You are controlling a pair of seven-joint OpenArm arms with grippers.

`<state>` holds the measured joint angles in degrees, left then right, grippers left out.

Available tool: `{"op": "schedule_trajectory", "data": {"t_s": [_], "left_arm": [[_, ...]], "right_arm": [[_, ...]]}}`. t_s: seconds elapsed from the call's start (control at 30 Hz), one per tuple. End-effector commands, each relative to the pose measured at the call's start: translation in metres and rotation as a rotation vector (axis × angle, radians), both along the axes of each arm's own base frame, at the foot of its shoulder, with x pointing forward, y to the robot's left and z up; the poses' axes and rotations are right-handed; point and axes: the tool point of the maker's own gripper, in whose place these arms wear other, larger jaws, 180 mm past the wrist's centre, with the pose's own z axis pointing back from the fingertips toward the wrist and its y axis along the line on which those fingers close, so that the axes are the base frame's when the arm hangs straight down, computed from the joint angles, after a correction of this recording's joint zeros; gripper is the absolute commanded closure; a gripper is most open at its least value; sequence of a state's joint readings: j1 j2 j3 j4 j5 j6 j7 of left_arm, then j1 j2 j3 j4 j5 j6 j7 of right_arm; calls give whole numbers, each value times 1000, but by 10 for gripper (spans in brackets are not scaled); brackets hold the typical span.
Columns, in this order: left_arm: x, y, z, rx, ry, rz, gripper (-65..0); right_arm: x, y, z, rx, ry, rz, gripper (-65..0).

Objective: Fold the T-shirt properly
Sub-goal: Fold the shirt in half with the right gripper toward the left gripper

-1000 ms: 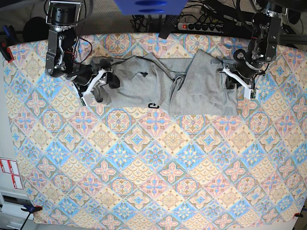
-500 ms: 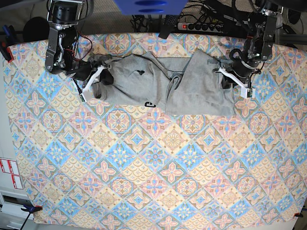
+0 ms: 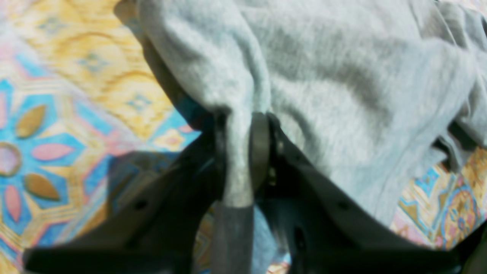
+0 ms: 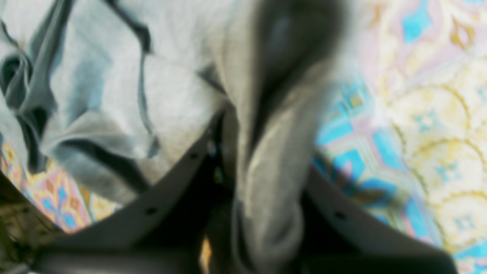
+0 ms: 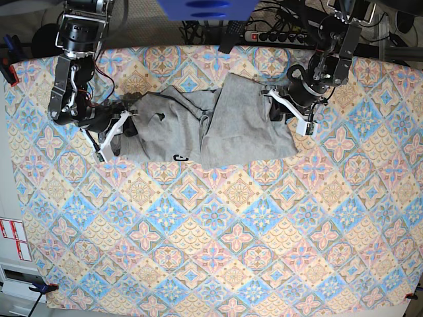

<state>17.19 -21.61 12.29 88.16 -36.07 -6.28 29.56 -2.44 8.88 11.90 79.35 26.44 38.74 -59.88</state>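
In the base view we see the T-shirt (image 5: 218, 125) lying crumpled in a wide band near the far edge of the tabletop, on the patterned tablecloth (image 5: 211, 224). Its folds overlap so much that we cannot make out sleeves or collar; only a small dark mark shows at its near edge, too small to read. The left gripper (image 5: 291, 109) sits at one end of the shirt and the right gripper (image 5: 115, 132) at the other, each with its tip buried in cloth, so from here we cannot tell how the jaws stand. A blue object (image 5: 205, 8) is cut off at the top of the picture, and black cables (image 5: 277, 33) run beyond the far edge.

In the left wrist view the left gripper (image 3: 241, 152) has its two fingers pressed together on a narrow pleat of the T-shirt (image 3: 342, 76), which rises between them. The rest of the shirt spreads up and away, blurred, with the tablecloth (image 3: 57, 114) beside and under it.

In the right wrist view everything is soft and out of focus. The right gripper (image 4: 262, 179) is clamped on a thick roll of the T-shirt (image 4: 114, 95); the cloth hides the fingertips themselves. A dark smear above the roll we cannot identify. The tablecloth (image 4: 418, 114) shows on the other side.
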Motion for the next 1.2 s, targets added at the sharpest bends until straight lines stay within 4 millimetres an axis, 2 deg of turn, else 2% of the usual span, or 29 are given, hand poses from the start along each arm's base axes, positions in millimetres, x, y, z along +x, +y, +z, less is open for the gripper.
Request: {"op": "schedule_trajectory", "data": {"t_s": [0.0, 0.07, 0.23, 0.5, 0.6, 0.77, 0.93, 1.17], "left_arm": [[3, 1, 5, -4, -15, -7, 0], [6, 0, 7, -4, -23, -12, 0], [9, 1, 8, -1, -29, -9, 0], [9, 1, 8, 0, -30, -11, 0], [10, -1, 9, -5, -30, -12, 0], [9, 1, 9, -6, -28, -3, -105], [7, 2, 8, -3, -23, -6, -175], [1, 9, 5, 13, -12, -8, -385]], "right_arm": [[24, 2, 29, 12, -113, 10, -2], [30, 9, 46, -9, -159, 47, -2], [36, 57, 79, -24, -268, 211, -2], [25, 137, 103, 65, -345, 376, -2], [22, 160, 113, 92, -371, 424, -2], [16, 188, 118, 142, -376, 461, -2], [14, 197, 120, 162, -377, 468, -2], [6, 211, 120, 177, -370, 510, -2]]}}
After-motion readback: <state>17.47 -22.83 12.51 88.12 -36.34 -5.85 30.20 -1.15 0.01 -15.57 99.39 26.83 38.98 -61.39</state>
